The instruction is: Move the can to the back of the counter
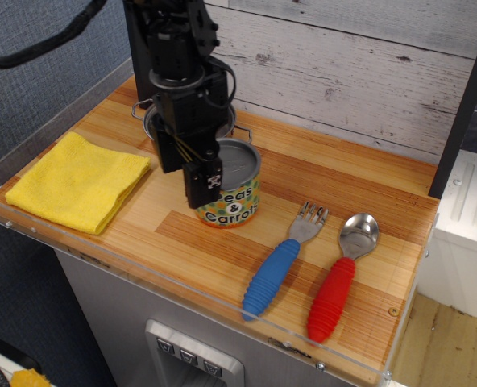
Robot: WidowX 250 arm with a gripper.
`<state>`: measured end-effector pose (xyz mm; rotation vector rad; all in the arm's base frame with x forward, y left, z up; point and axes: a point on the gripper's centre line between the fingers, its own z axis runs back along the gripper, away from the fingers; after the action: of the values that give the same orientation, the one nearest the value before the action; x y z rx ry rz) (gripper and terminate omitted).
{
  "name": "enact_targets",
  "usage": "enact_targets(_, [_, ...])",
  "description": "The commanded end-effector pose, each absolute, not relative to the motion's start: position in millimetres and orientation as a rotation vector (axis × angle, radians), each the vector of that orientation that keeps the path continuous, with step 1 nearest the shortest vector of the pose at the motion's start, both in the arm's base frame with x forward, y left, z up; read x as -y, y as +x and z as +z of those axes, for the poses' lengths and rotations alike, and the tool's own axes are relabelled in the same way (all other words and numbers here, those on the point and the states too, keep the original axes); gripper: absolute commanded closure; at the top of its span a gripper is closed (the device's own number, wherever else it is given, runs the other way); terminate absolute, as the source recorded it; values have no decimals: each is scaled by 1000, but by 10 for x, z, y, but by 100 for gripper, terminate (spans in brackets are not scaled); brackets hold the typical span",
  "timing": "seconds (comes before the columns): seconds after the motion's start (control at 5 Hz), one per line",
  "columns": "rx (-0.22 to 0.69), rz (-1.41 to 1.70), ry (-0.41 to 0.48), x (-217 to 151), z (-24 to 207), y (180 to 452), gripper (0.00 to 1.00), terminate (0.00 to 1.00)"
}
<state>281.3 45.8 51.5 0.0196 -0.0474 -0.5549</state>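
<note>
The can (232,193), a short tin with a grey ridged lid and a yellow "Peas & Carrots" label, stands upright on the wooden counter (319,173), near its middle. My black gripper (187,169) hangs just left of it. Its two fingers stand apart with nothing between them. The nearer finger (205,182) rests against the can's left side and hides part of the label. The can is outside the fingers, not between them.
A steel two-handled pot (240,133) sits behind the can, mostly hidden by my arm. A yellow cloth (73,181) lies at the left. A blue-handled fork (283,262) and a red-handled spoon (339,278) lie at the right front. A plank wall backs the counter.
</note>
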Motion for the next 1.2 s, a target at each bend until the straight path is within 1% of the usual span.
enact_targets(0.0, [106, -569, 48, -397, 687, 3054, 0, 0])
enact_targets(0.2, [138, -585, 30, -345, 693, 3133, 0, 0])
enact_targets(0.4, [150, -587, 59, -325, 703, 3194, 0, 0])
enact_targets(0.6, [181, -599, 57, -284, 696, 3271, 0, 0])
enact_targets(0.8, [202, -610, 46, -216, 686, 3346, 0, 0])
enact_targets(1.0, [252, -610, 24, -156, 716, 3428, 0, 0])
